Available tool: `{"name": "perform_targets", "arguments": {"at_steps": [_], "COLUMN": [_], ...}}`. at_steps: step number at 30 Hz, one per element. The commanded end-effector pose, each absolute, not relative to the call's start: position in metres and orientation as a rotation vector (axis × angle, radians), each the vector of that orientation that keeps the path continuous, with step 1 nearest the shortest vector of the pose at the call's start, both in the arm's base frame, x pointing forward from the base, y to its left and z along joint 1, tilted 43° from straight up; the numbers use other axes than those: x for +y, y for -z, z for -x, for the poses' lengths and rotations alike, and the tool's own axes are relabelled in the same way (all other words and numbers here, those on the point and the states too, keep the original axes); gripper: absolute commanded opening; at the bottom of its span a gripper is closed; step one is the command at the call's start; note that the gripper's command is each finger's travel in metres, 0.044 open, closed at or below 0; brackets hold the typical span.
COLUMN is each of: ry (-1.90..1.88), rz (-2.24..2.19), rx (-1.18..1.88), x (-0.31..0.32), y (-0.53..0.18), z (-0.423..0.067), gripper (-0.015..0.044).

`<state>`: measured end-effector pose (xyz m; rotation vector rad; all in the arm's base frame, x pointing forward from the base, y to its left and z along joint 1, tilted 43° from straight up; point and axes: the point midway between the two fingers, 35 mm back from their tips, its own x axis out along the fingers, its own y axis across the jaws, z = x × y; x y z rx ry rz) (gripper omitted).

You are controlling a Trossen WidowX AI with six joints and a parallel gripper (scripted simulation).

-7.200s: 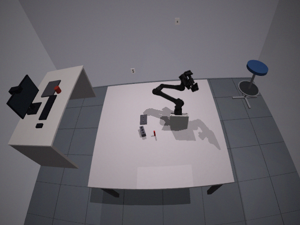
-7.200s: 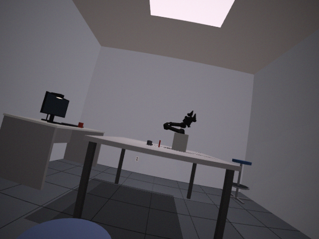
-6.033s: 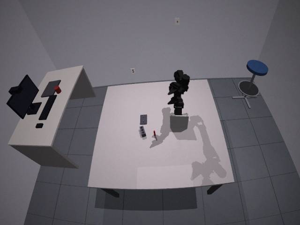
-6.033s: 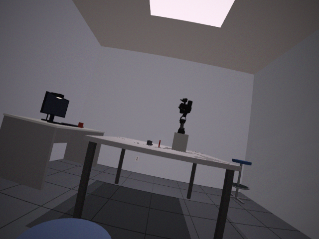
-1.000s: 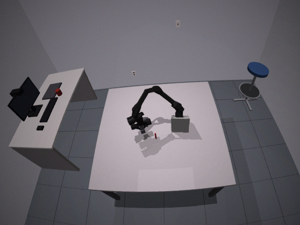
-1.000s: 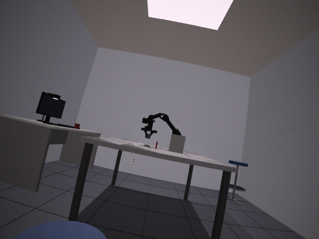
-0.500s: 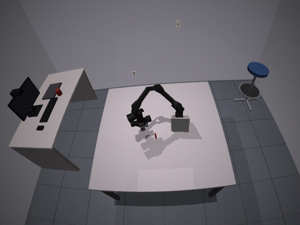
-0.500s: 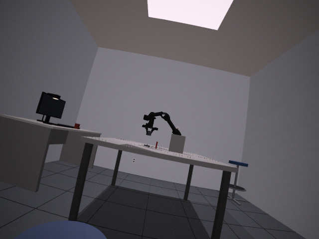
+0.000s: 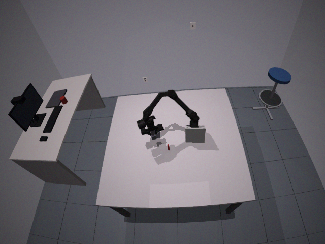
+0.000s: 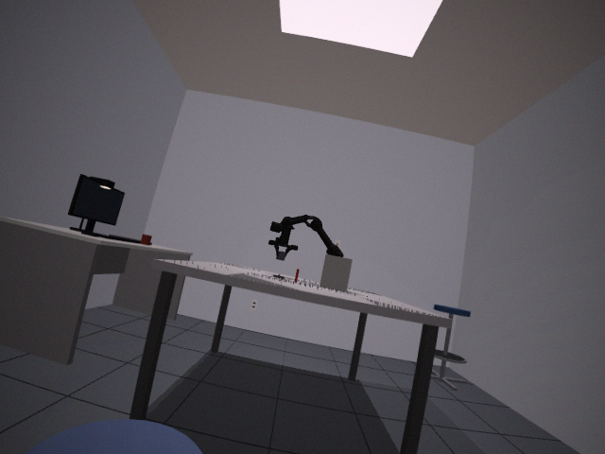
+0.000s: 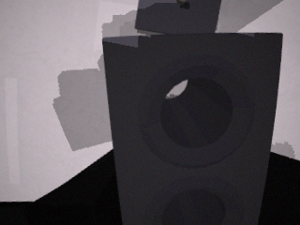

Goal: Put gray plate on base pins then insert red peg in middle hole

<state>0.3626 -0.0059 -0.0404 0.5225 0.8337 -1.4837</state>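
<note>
My gripper (image 9: 154, 134) (image 10: 281, 251) (image 11: 172, 152) is shut on the gray plate (image 9: 154, 136) (image 10: 281, 255) (image 11: 124, 94), one finger at each side. The plate is held above the table. Two of its round holes show in the wrist view, the lower one cut off by the frame's bottom edge. Past the plate's top edge lies the dark base (image 11: 152, 18); one pin shows on it and the plate hides the rest. The plate and base are apart in the view from the side. The red peg (image 9: 168, 147) (image 10: 297, 275) stands upright on the table, to the right of the gripper.
The arm's gray mounting block (image 9: 195, 135) (image 10: 336, 272) stands right of the peg on the white table (image 9: 126, 183). A separate desk at the left holds a monitor (image 9: 26, 107), a keyboard and a red cup (image 9: 63, 99). A blue stool (image 9: 279, 74) stands at the right.
</note>
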Motion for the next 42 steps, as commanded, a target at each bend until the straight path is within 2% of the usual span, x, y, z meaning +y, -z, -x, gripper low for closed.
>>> {"name": "perform_targets", "arguments": {"at_steps": [1,35,42], "ry": [1.495,1.585,1.589], "rz": [-0.538,-0.645,-0.649], "rx": [0.816,0.675,0.667], "x": [-0.022,-0.126,-0.130], "y": [0.037,0.011,0.010], "z": [-0.363,-0.344,-0.343], "gripper": [0.0000,0.0000,0.0000]}}
